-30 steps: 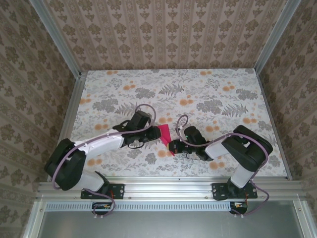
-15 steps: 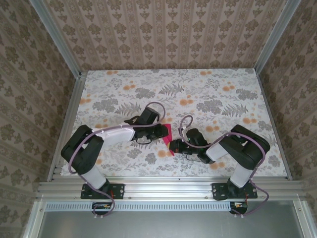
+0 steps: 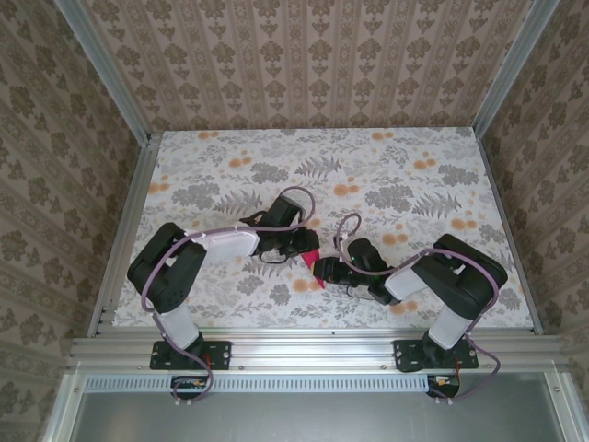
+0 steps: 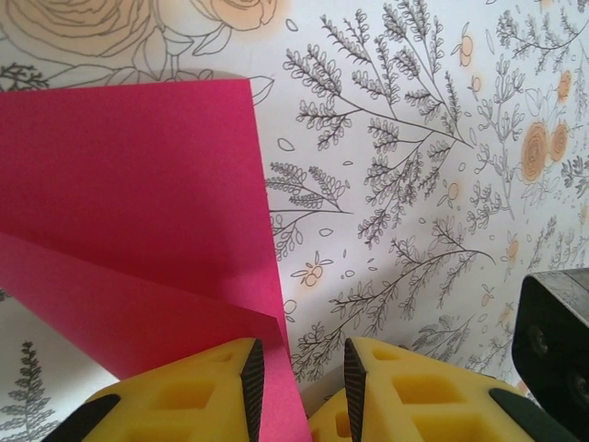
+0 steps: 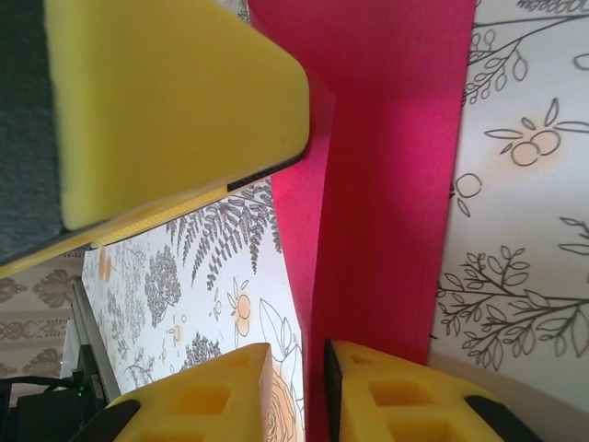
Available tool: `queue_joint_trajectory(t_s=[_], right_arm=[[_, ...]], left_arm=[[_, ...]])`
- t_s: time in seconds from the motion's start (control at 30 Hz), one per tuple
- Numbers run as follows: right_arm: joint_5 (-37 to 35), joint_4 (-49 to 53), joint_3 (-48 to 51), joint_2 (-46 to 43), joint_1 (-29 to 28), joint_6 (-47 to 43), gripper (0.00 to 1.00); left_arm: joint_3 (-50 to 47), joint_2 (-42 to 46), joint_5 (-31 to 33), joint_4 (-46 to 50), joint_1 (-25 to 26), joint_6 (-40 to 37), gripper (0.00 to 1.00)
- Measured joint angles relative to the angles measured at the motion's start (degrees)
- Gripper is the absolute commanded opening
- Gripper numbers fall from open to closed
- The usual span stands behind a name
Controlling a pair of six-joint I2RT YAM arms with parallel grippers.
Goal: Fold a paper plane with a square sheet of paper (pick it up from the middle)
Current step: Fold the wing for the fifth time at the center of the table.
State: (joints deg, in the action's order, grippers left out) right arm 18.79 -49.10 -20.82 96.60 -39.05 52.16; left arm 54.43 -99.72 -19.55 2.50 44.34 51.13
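From above, the magenta sheet of paper [image 3: 313, 258] sits near the middle of the tabletop's [image 3: 386, 175] front edge, between the left tool [image 3: 308, 247] and the right tool [image 3: 322, 272]. The left arm has swung in closer than a second ago. Left wrist: the left tool [image 4: 299, 354] is partly closed, its jaws apart around the creased sheet of paper [image 4: 138, 203]. Right wrist: the right tool [image 5: 296, 354] has its jaws narrowly apart around the edge of the sheet of paper [image 5: 386, 184]; whether it grips I cannot tell.

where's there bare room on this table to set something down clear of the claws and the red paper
Free: the far half of the table, side to side, up to the back wall. Crowded: the near middle, where the left claw and right claw meet at the paper, with the left arm and right arm spread along the near edge.
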Motion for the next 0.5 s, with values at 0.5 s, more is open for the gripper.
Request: queue_joint_trajectory(t_s=[0.5], right_arm=[[-3.43,13.29,-1.86,-4.85,0.17,-1.44,0.08]], left_arm=[[0.37,-0.09,-0.17,0.55,0.31,-1.53,0.32]])
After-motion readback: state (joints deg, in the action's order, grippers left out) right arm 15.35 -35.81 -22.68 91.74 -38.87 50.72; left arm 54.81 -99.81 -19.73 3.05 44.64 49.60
